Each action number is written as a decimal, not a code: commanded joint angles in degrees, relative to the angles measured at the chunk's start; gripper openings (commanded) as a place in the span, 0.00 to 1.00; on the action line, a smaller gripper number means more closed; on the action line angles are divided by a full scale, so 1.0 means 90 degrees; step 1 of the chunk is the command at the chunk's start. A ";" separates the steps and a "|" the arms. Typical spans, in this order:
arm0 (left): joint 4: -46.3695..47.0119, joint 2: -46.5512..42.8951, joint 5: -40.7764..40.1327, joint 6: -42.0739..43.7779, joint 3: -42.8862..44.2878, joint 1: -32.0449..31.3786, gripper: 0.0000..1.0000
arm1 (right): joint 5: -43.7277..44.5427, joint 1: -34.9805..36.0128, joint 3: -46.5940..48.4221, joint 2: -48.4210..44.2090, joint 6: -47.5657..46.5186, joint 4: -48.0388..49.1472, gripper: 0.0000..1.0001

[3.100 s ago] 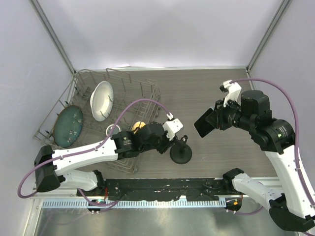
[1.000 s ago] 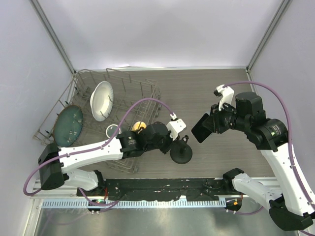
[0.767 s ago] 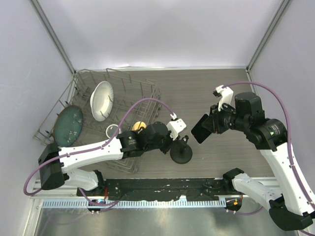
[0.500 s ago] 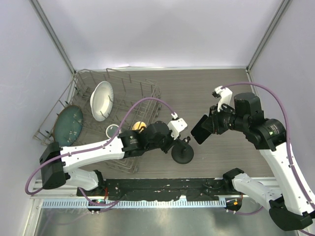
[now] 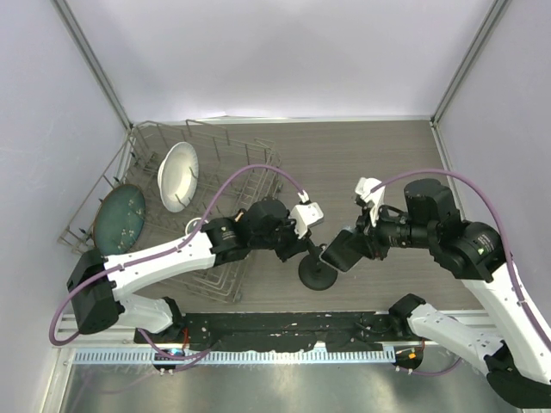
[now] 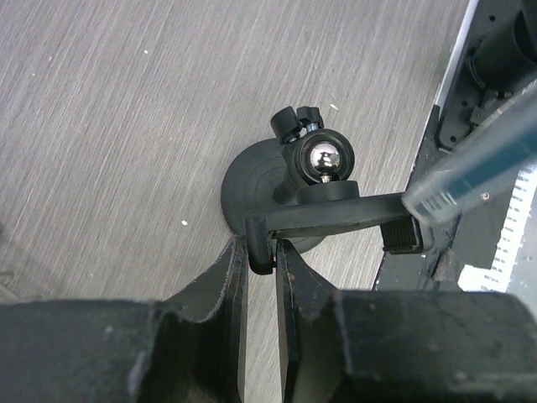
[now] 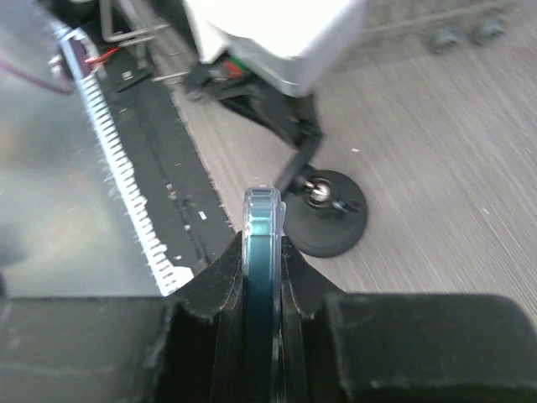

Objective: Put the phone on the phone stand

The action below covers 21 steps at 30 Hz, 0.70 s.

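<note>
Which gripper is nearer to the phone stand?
Left. The left gripper pinches the phone stand by its top bracket; the right gripper holds the phone just to its right.

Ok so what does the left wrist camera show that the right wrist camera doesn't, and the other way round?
Only the left wrist: the left end effector seen close, its fingers pinching the end of the clamp bar.
Only the right wrist: the right end effector shut on the phone, seen edge-on, plus the white toothed strip along the near edge.
Both: the phone stand, its round base on the wood table, and its shiny ball joint.
</note>
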 commanded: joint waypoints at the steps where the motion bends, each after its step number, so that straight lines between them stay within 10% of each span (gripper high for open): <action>1: 0.0021 0.0004 0.0755 0.0549 0.0392 0.0034 0.00 | -0.1199 0.0457 0.0071 0.0004 -0.0405 0.0408 0.01; 16: -0.0076 0.0336 0.0999 0.0852 0.0685 0.0102 0.00 | -0.1250 0.1481 -0.0183 0.0394 -0.0649 0.1968 0.01; 21: -0.0281 0.0405 0.1321 0.0900 0.0773 0.0190 0.00 | 0.0045 0.2702 0.0022 0.1155 -0.1146 0.1951 0.00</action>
